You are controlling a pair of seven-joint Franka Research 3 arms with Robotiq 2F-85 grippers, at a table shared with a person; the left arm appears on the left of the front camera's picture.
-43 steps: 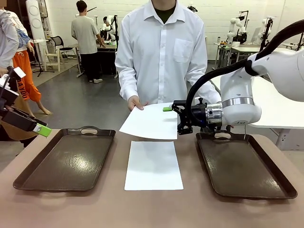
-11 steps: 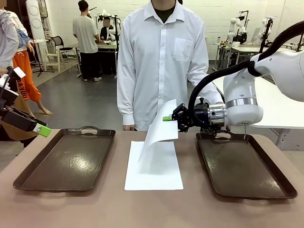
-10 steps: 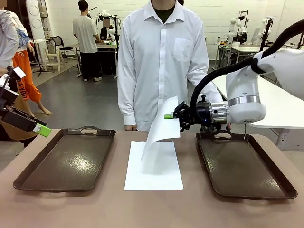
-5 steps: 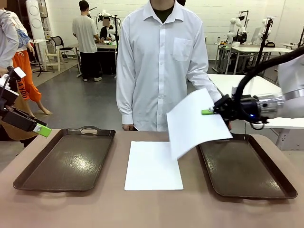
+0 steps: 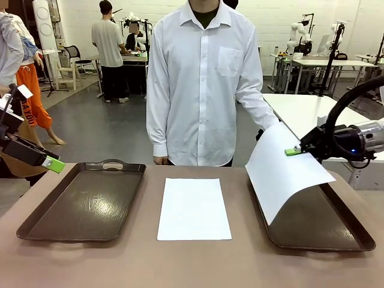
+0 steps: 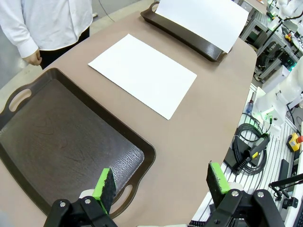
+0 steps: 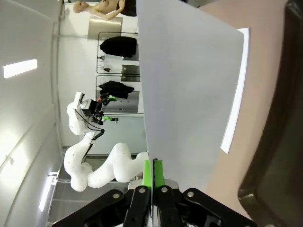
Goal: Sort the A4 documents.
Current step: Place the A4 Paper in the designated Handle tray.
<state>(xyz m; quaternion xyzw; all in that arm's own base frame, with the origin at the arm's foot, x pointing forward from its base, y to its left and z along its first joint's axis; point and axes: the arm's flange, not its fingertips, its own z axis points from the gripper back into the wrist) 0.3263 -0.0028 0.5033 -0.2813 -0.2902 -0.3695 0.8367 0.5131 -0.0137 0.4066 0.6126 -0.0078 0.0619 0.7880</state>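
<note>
Front view: logged right gripper [image 5: 293, 151] clenched on tilted A4 sheet [image 5: 282, 177] above right tray [image 5: 342, 231]; second A4 sheet [image 5: 194, 208] flat on table [image 5: 192, 264], left of it; left gripper [image 6: 161, 178] jaws released, empty.

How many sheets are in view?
2. One sheet lies on the table between the trays; another sheet hangs from the right gripper over the right tray. Stacking can't be excluded.

Open-plan robotics lab: grey concrete floor [image 5: 102, 129], white brick wall [image 5: 270, 24], white workbenches [image 5: 300, 111] behind the right jaws; cable coil [image 6: 248, 137] and red emergency-stop button [image 6: 297, 140] beyond the left jaws
</note>
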